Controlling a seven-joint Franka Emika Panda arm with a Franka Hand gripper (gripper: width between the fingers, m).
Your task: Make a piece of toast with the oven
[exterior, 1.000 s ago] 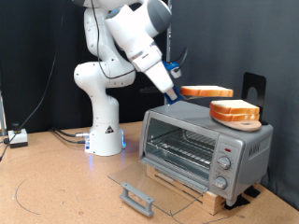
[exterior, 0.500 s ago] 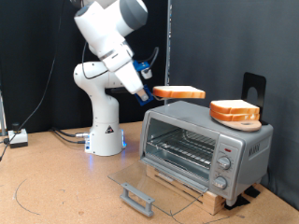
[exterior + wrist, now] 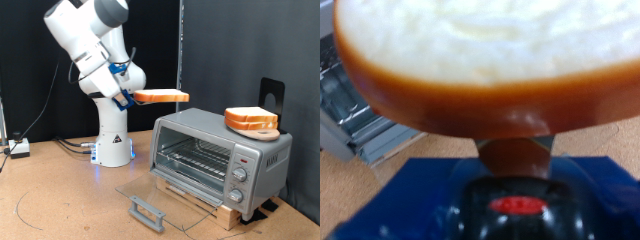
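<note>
Since a second ago the gripper (image 3: 128, 97) has carried the toast (image 3: 162, 97) away from above the oven (image 3: 220, 155) toward the exterior view's left; a second back the slice hung over the oven roof beside the pile (image 3: 251, 120), half a second back it was at the roof's left edge, and now it sits in free air, left of and above the oven, clear of it. Reading: the slice has been lifted off the stack and is being brought round to the front, where the door (image 3: 160, 196) lies folded down flat with the rack (image 3: 192, 155) exposed; the toast is not yet inside. Arm pose: elbow raised high, forearm angled down toward the exterior view's right, hand tilted steeply down while the slice is held flat, crust edge on. Fingers are closed on a spatula's handle, with the toast resting on its blade; the wrist view confirms this, with the pale crumb and brown crust (image 3: 490, 95) filling the frame just past the hand. The pile remains on the oven roof, right of centre. Base stands on the table (image 3: 50, 190), well apart from the oven.
</note>
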